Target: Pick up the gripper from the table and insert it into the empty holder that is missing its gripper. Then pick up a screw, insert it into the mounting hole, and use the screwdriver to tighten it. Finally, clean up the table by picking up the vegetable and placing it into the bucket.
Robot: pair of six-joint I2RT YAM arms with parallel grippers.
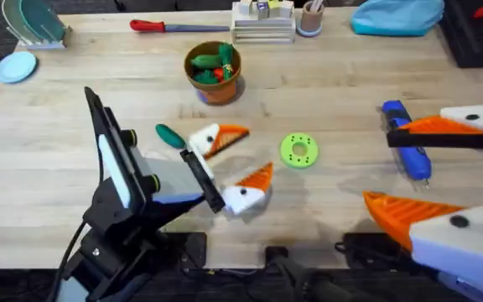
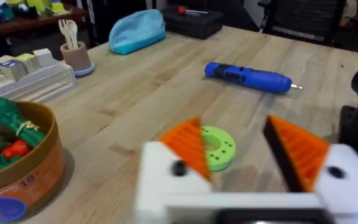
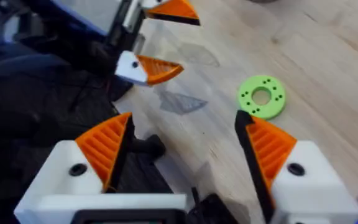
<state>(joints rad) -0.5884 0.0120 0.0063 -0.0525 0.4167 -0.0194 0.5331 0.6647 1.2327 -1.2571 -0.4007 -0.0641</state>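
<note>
My left gripper hovers open over the table's middle, its white and orange fingers empty. The dark green vegetable lies on the wood just behind that gripper's wrist. Beyond it stands the orange bucket, holding toy greens. The blue screwdriver lies at the right, partly under one finger of my open, empty right gripper. A green ring with holes lies flat between the two grippers. The loose gripper, holder and screw are out of view.
Along the far edge lie a red-handled hand screwdriver, a rack of small blocks, a cup and a light blue pouch. A black case sits at the far right corner.
</note>
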